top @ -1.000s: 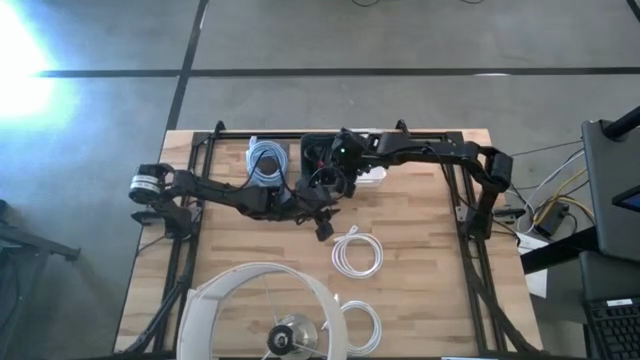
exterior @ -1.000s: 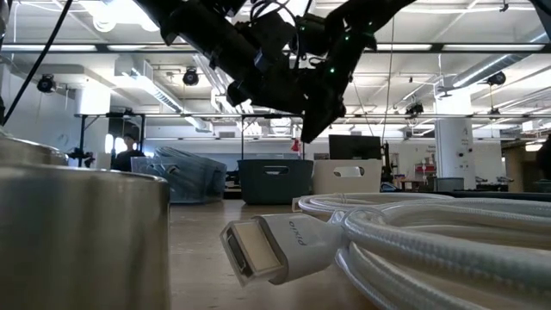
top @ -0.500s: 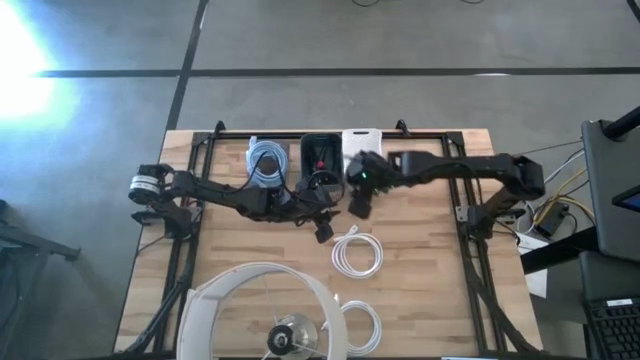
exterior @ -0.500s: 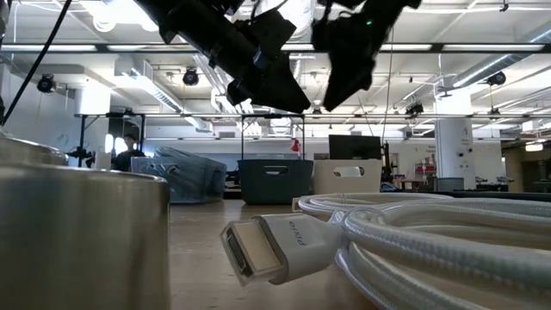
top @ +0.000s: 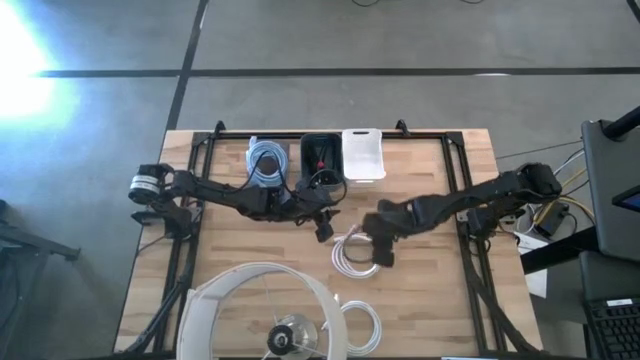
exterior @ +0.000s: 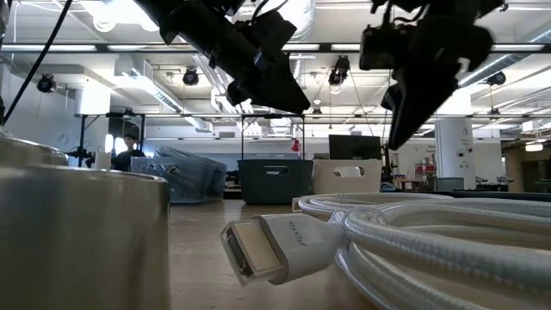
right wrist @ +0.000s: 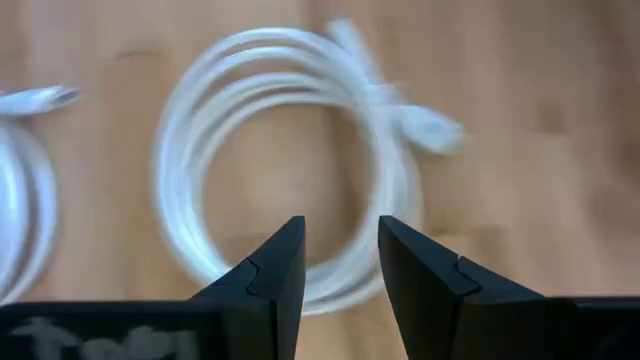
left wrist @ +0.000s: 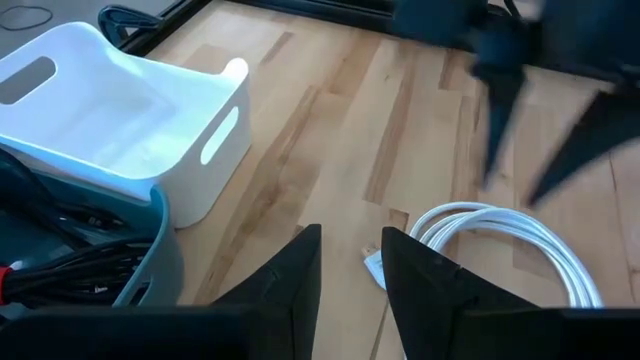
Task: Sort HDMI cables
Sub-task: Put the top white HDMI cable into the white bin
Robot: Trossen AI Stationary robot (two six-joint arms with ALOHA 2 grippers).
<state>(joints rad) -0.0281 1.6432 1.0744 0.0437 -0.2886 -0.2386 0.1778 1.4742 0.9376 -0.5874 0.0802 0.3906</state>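
Observation:
A white HDMI cable coil lies flat on the wooden table's middle; it also shows in the right wrist view and the left wrist view. My right gripper hangs open above the coil's right side, clear of it. A second white coil lies near the near edge, and its plug fills the low view. Light blue cables sit in the left bin and black cables in the middle bin. My left gripper waits open near the bins.
Three bins stand at the far edge: a light blue one, a black one and a white one. A large white ring with a metal hub takes up the near edge and rises as a metal wall in the low view.
My right gripper has swung from over the black bin at the far edge toward the near and right side, ending above the white coil in the table's middle. The left arm has kept still.

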